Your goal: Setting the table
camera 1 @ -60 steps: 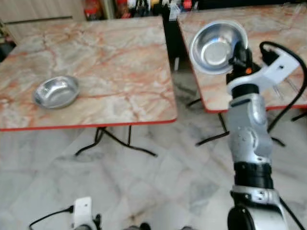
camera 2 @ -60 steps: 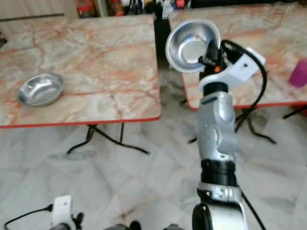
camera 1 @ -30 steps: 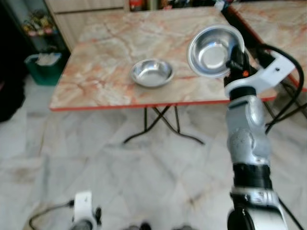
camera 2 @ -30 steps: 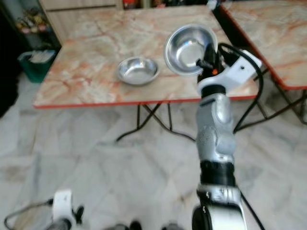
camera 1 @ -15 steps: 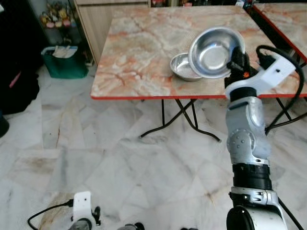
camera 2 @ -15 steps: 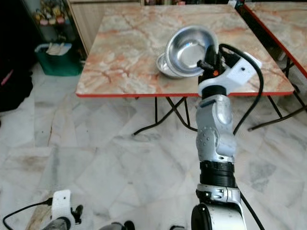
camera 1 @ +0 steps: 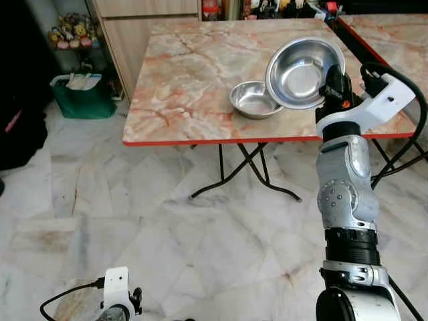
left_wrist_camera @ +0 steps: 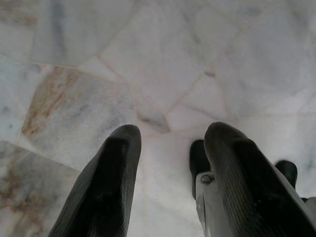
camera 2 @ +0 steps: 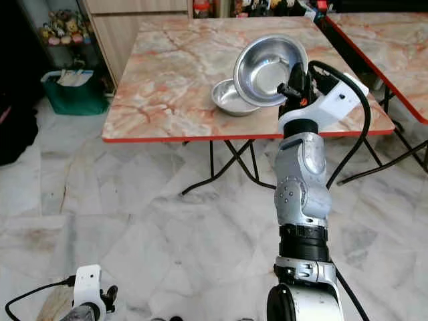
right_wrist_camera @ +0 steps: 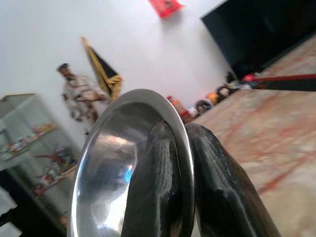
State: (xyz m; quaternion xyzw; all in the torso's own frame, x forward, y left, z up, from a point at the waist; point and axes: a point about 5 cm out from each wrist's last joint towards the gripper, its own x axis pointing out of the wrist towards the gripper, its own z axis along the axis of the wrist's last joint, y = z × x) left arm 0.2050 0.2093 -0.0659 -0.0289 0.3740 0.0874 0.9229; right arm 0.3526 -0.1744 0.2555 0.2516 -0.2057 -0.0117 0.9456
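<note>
Since half a second ago the whole picture has slid a little, so the camera has moved, not the things: the marble table now sits slightly nearer and more to the left, and the bowl on the table shows more fully from behind the raised one, where before it was largely covered.

The right gripper is clamped on the rim of the held steel bowl, which it carries tilted almost on edge, hollow side toward the camera, in the air above the near right part of the table. In the right wrist view the two black fingers pinch the thin rim of that bowl between them, one inside and one outside.

The left gripper hangs idle over the floor tiles, its fingers spread with nothing between them.

The bowl looks like thin stamped steel: light, stiff, not fragile, but smooth and slippery (a polished rim gives the pads little to bite). A rim pinch is probably the only practical hold. Being held at one edge, it may swing or slip if jolted, and it would likely clatter against the other bowl if set down too close.
</note>
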